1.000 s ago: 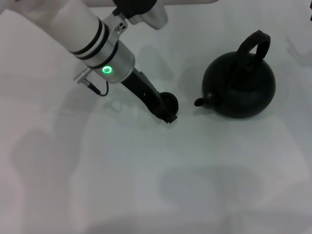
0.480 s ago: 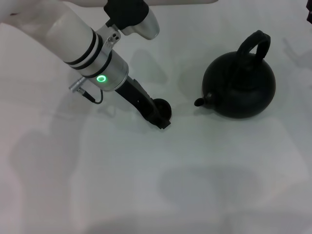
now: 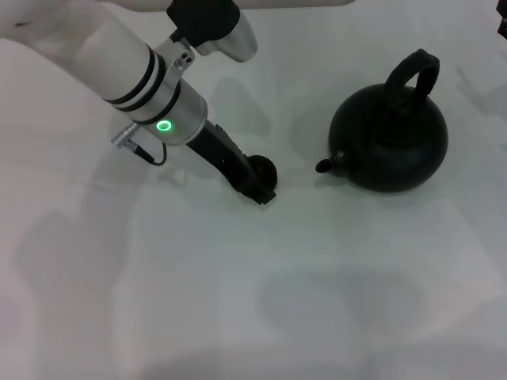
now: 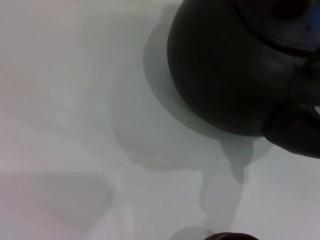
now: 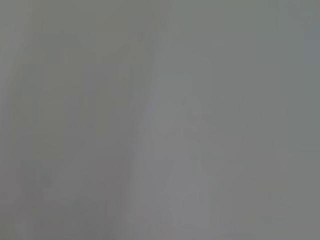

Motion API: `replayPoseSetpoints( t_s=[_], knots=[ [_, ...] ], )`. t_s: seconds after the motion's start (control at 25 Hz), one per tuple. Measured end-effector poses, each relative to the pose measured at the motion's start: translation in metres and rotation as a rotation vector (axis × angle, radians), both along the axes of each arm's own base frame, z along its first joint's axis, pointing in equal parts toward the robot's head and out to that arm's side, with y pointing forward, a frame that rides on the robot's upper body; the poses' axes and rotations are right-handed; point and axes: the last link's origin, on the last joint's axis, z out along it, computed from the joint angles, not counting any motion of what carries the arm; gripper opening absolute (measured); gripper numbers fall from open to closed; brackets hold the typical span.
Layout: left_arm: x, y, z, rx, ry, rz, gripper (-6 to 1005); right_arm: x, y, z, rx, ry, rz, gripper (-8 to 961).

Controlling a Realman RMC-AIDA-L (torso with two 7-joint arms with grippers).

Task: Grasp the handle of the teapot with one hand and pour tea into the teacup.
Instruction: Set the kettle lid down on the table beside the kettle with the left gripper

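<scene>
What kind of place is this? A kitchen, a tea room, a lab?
Probably a lab test bench, not a kitchen: a bare white table holds only a black teapot and a tiny teacup, with the left gripper at the cup.

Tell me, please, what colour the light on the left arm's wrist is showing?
Green: the ring light on the silver wrist, clearest in the head view.

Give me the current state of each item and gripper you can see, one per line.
teapot: upright on the table, spout toward the teacup, untouched.
handle: raised over the pot, free of any gripper.
teacup: on the table, apart from the teapot, left gripper at it.
left gripper: low at the teacup; grip unclear.
right gripper: not in view.
</scene>
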Motion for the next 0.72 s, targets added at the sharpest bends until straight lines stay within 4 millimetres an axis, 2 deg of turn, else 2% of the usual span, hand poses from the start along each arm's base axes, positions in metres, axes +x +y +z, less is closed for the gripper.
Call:
replayPoseSetpoints(
  t_s=[0.72],
  knots=[
    [0.0017,0.0013,0.0018,0.001,0.012,0.017,706,-0.0005,-0.0081,0.0058,0.024,0.011,0.031,877]
  ],
)
